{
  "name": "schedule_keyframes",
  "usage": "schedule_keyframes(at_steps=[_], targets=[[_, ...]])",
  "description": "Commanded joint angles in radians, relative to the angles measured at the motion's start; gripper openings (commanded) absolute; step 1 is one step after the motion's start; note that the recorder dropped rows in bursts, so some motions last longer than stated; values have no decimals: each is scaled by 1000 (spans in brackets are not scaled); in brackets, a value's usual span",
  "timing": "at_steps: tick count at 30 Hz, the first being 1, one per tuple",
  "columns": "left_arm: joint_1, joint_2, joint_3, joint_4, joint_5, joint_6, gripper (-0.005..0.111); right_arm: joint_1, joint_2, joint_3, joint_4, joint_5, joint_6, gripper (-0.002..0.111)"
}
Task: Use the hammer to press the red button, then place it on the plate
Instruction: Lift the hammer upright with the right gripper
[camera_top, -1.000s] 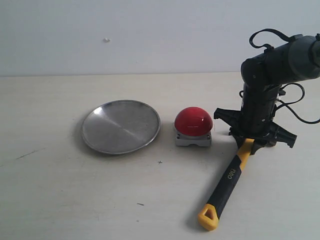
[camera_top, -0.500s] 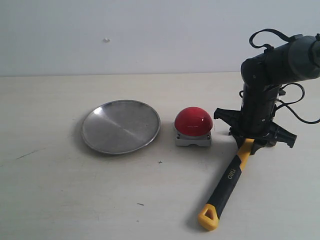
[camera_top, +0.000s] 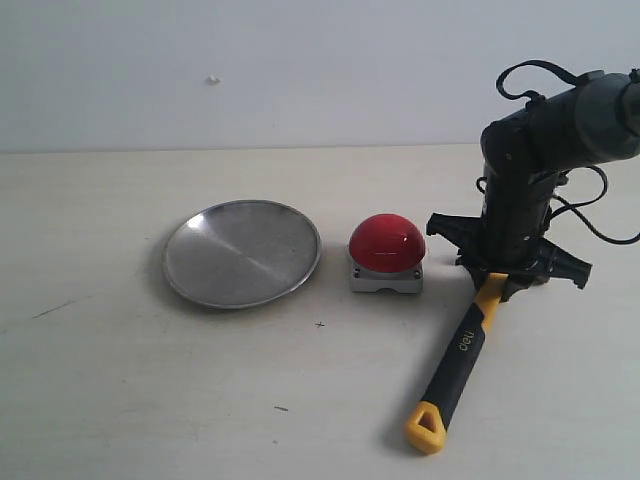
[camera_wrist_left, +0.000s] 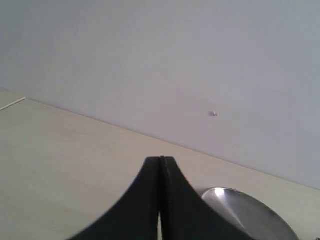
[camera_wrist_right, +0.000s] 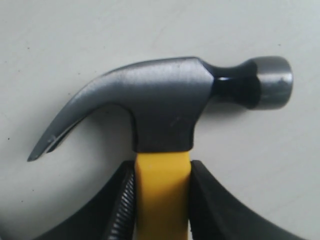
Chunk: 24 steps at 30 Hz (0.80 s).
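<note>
1. The right gripper (camera_wrist_right: 161, 197) is clenched on the yellow neck of the hammer (camera_top: 460, 350), just under its steel head, near the right edge of the table (camera_top: 150, 400). The handle slants toward the front edge.
2. The red button (camera_top: 386, 243) sits mid-table, near the head, and the plate (camera_top: 240, 252) lies beyond it toward the left edge.
3. With so much handle hanging free, it could swing. Best to lift level, centre the striking face over the dome and press straight down.
4. The left gripper (camera_wrist_left: 160, 167) is closed on nothing.

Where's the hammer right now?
Exterior view, right side: the hammer is right of the red button, its neck clamped in the right gripper.
</note>
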Motion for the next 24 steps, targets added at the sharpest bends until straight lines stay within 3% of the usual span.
schedule_keyframes(at_steps=[1, 24], targets=[[1, -8, 4, 2, -3, -2, 0, -4, 15, 2, -46, 12, -19, 0], [1, -8, 4, 2, -3, -2, 0, -4, 15, 2, -179, 79, -159, 0]])
